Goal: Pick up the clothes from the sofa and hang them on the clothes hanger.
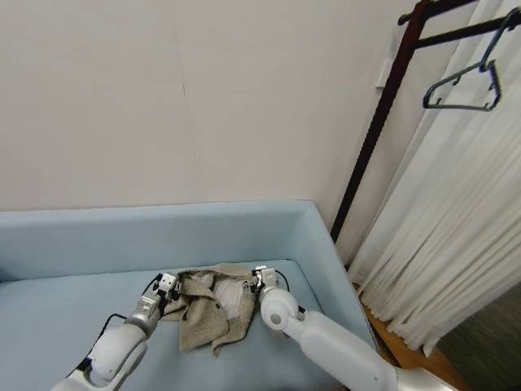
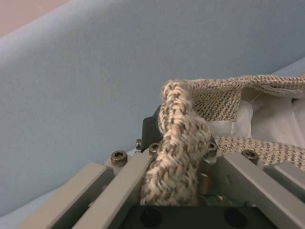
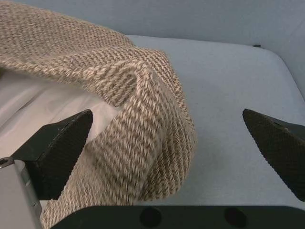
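Observation:
A beige knitted garment (image 1: 207, 314) with a white lining lies crumpled on the light blue sofa (image 1: 73, 244). My left gripper (image 1: 167, 287) is at its left edge and is shut on a rolled fold of the knit (image 2: 178, 143). At the garment's right edge my right gripper (image 1: 259, 278) stands open, its black fingertips (image 3: 64, 145) spread around the knit's edge (image 3: 143, 129) with the other fingertip (image 3: 281, 143) over bare cushion. An empty dark hanger (image 1: 464, 85) hangs from the rack (image 1: 383, 106) at the upper right.
The sofa's backrest (image 1: 163, 228) runs behind the garment and its right arm (image 1: 326, 261) rises beside my right gripper. White curtains (image 1: 456, 228) hang to the right of the dark rack pole. A plain wall stands behind.

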Robot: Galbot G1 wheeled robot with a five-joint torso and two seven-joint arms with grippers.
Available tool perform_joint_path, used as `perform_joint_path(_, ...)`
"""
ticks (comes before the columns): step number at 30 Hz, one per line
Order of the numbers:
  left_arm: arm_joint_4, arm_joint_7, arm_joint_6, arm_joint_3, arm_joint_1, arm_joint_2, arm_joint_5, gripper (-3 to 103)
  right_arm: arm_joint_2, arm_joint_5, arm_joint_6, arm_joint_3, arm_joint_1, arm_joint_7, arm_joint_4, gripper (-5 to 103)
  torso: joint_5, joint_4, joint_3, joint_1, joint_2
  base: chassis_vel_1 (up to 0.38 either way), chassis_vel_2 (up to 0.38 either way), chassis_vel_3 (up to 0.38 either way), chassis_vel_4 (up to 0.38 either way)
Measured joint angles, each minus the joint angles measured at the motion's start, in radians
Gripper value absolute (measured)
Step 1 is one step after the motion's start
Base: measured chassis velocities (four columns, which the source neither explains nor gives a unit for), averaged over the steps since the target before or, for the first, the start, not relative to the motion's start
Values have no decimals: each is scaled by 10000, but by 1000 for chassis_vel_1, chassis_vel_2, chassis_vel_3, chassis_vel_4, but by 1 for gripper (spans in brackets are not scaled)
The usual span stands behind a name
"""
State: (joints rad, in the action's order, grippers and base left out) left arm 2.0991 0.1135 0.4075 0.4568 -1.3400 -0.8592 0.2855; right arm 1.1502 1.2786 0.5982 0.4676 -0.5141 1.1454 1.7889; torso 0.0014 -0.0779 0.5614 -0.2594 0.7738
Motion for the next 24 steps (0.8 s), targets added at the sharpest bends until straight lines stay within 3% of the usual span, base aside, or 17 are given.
perform_joint_path(5, 72, -124, -163, 109, -82, -100, -158, 4, 205, 1005, -108, 14, 381, 605, -285, 99, -1, 1, 0, 0, 0, 0, 0, 0, 0)
perform_joint_path(8, 127, -151, -225, 218, -134, -130, -160, 4, 240, 1280, -181, -20, 404, 609, -442, 86, 0, 0, -1, 0, 0, 0, 0, 0, 0)
perform_joint_path(10, 143, -161, -249, 267, -149, -131, -160, 4, 263, 1334, -211, -67, 374, 595, -503, 86, 0, 0, -1, 0, 0, 0, 0, 0, 0)
perform_joint_path(14, 156, -209, -310, 361, -161, -114, -148, 4, 328, 1417, -295, -210, 260, 492, -653, 64, 0, 0, 0, 0, 0, 0, 0, 0, 0)
perform_joint_path(16, 155, -219, -318, 369, -156, -109, -143, 4, 329, 1446, -319, -232, 249, 479, -656, 64, 0, 0, -1, 0, 0, 0, 0, 0, 0)
perform_joint_path(19, 142, -224, -376, 371, -111, -107, -122, 4, 280, 1501, -382, -249, 211, 423, -608, 48, 0, 0, 0, 0, 0, 0, 0, 0, 0)
perform_joint_path(20, 142, -224, -376, 371, -111, -107, -122, 4, 280, 1501, -382, -249, 211, 423, -608, 48, 0, 0, 0, 0, 0, 0, 0, 0, 0)
perform_joint_path(24, 130, -234, -406, 389, -71, -102, -102, 4, 135, 1495, -423, -246, 166, 357, -471, 32, 0, 0, -1, 0, 1, 0, 0, 0, 0)
